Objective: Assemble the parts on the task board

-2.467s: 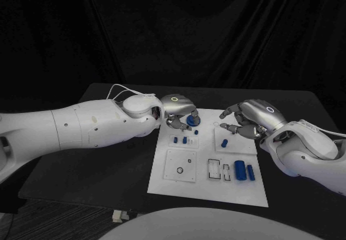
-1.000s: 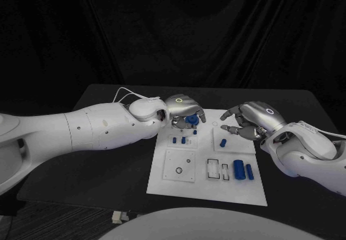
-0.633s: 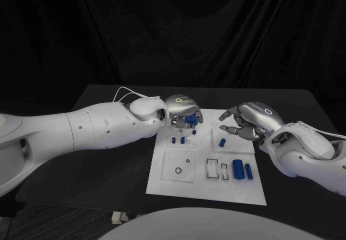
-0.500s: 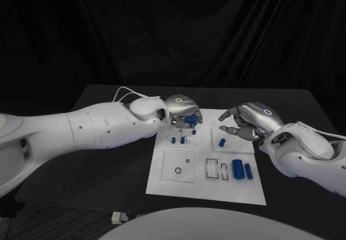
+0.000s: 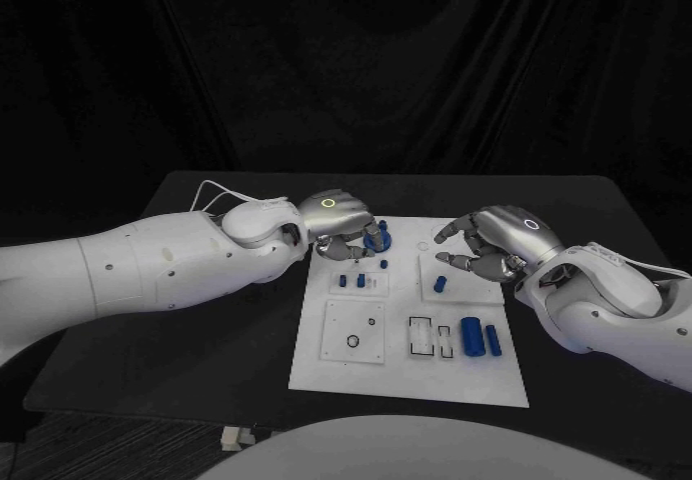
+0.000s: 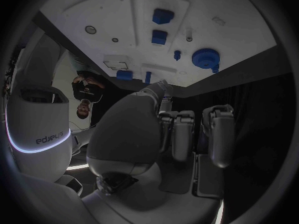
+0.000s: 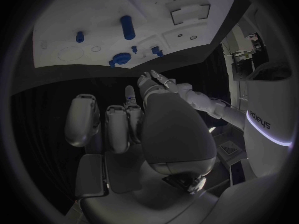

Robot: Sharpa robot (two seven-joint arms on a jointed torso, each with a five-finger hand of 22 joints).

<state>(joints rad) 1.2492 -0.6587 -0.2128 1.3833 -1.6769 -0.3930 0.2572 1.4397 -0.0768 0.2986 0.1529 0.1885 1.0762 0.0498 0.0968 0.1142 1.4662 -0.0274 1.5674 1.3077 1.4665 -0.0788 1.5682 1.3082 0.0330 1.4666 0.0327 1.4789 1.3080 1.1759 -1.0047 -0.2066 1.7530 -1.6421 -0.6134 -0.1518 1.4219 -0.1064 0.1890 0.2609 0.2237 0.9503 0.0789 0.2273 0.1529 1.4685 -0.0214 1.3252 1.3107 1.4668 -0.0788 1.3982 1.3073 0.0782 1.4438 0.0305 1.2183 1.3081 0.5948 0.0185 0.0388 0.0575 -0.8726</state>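
I'm seeing the left hand (image 5: 335,215) hovering with fingers curled, empty, beside the blue gear (image 5: 375,240) at the board's (image 5: 404,370) 11 o'clock; right hand (image 5: 488,238) hanging curled, empty, at 1 o'clock.

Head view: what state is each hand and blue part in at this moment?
left hand: fingers curled, holding nothing.
right hand: fingers curled, holding nothing.
round blue part: lying on the task board, apart from the fingers.
large blue cylinder: lying flat on the board.
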